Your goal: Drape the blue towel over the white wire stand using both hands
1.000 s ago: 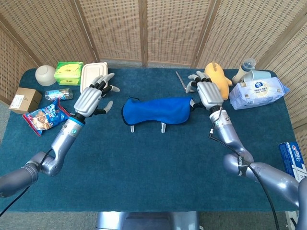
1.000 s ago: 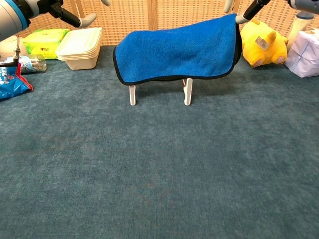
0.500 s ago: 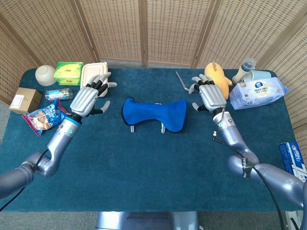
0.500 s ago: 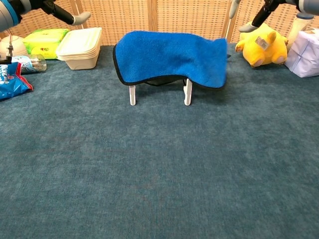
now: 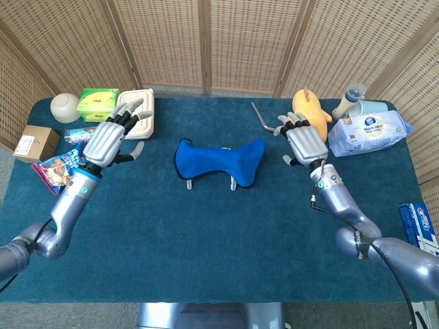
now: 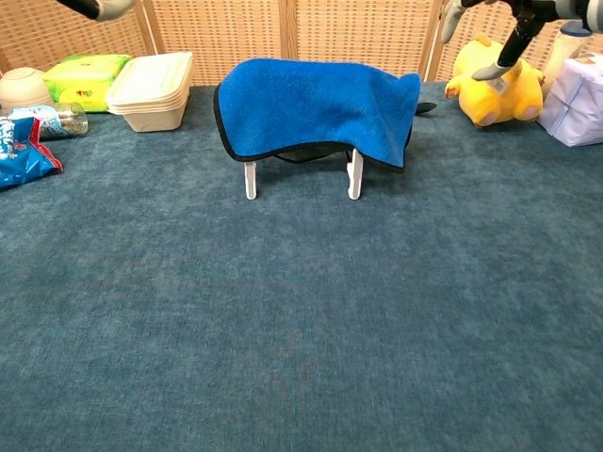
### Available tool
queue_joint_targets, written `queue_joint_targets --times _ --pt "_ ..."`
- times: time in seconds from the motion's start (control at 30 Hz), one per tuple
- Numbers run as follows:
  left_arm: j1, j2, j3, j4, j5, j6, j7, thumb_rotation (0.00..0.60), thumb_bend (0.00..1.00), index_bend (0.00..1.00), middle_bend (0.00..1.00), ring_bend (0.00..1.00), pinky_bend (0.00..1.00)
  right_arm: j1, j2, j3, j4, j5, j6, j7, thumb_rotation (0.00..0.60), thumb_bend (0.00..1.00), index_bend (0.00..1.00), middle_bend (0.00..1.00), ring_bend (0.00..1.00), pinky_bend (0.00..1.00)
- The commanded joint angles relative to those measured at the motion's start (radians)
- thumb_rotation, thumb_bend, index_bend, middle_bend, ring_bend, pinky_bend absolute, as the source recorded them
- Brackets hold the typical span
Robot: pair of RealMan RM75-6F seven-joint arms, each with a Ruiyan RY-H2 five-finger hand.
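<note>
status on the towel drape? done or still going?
Looks done: the blue towel hangs over the white wire stand, only the stand's legs showing beneath. Nothing is in hand: the left hand and right hand are open and clear of the towel on either side. Possibly left: evening it out, since its right end hangs lower.

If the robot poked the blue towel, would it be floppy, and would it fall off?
Probably floppy: the blue towel sags over the white wire stand and its right end droops in folds. A sideways push would likely slide it, since it only lies on top and neither hand holds it. It looks light, and the thin-legged stand might shift too.
</note>
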Motion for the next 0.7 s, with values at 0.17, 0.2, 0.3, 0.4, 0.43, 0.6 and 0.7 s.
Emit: queue_joint_targets --times 0.17,0.2,0.3,0.4,0.43,0.6,0.7 --pt "0.112 0.116 0.022 -0.173 -0.021 0.093 0.050 0.600 0.57 0.17 0.03 0.00 0.00 -0.061 0.058 -0.009 -0.074 -0.023 0.062 0.034 0.600 0.25 0.30 0.11 0.00 0.00" --pt "0.130 0.134 0.027 -0.203 -0.022 0.109 0.057 0.600 0.57 0.17 0.03 0.00 0.00 -0.073 0.069 -0.010 -0.088 -0.027 0.076 0.042 0.600 0.25 0.30 0.11 0.00 0.00" --pt "0.185 0.184 0.044 -0.282 -0.024 0.154 0.077 0.600 0.57 0.18 0.04 0.00 0.00 -0.106 0.093 -0.008 -0.124 -0.038 0.114 0.070 0.600 0.25 0.30 0.11 0.00 0.00" --pt "0.244 0.234 0.060 -0.360 -0.023 0.209 0.091 0.600 0.57 0.19 0.06 0.00 0.00 -0.146 0.117 -0.008 -0.167 -0.064 0.173 0.097 0.600 0.25 0.30 0.11 0.00 0.00" --pt "0.257 0.244 0.064 -0.376 -0.022 0.222 0.093 0.600 0.57 0.19 0.06 0.00 0.00 -0.154 0.122 -0.008 -0.177 -0.069 0.185 0.101 0.600 0.25 0.30 0.11 0.00 0.00" --pt "0.350 0.310 0.093 -0.470 -0.014 0.308 0.103 0.600 0.57 0.21 0.06 0.00 0.00 -0.214 0.161 -0.016 -0.263 -0.109 0.275 0.110 0.600 0.26 0.30 0.12 0.00 0.00" --pt "0.402 0.341 0.112 -0.513 -0.009 0.354 0.108 0.600 0.57 0.22 0.07 0.00 0.00 -0.247 0.180 -0.023 -0.315 -0.125 0.321 0.109 0.600 0.28 0.29 0.12 0.00 0.00"
